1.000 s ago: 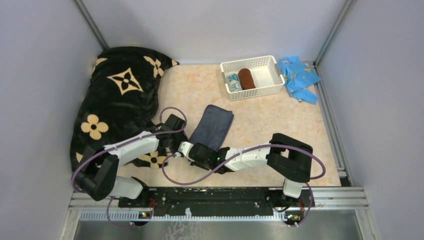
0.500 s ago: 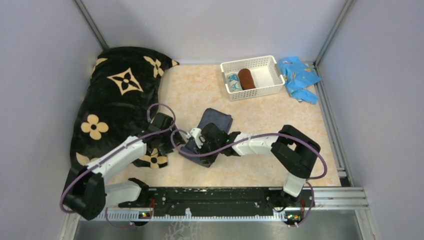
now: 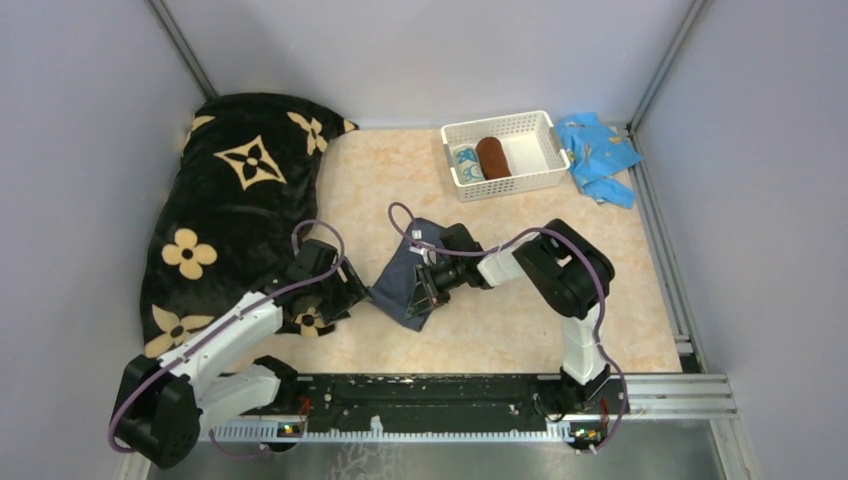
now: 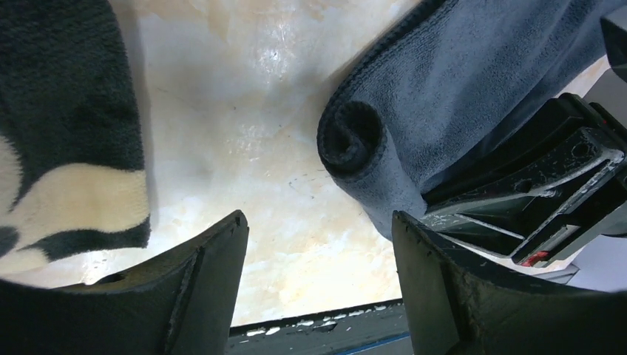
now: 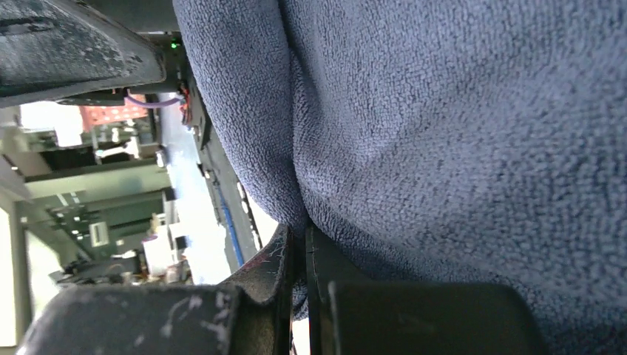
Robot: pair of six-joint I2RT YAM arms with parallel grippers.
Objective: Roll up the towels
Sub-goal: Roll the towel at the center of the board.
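Note:
The dark slate grey-blue towel (image 3: 400, 278) lies bunched on the table's middle. Its near end is curled into a small roll (image 4: 351, 137). My right gripper (image 3: 422, 292) is shut on a fold of this towel, which fills the right wrist view (image 5: 458, 111). My left gripper (image 3: 352, 290) is open and empty, just left of the roll and apart from it, with the roll ahead of its fingertips (image 4: 235, 222). The rust-brown towel (image 3: 492, 157) and the teal-and-white towel (image 3: 466, 163) lie rolled in the white basket (image 3: 497, 118).
The black blanket with tan flowers (image 3: 240, 190) covers the left side, and its edge lies beside my left gripper (image 4: 66, 148). A bright light-blue cloth (image 3: 597, 150) lies right of the basket. Grey walls close the table in.
My right gripper has turned in place with the towel's near end, bunching and curling it. My left gripper has risen a little and opened wider.

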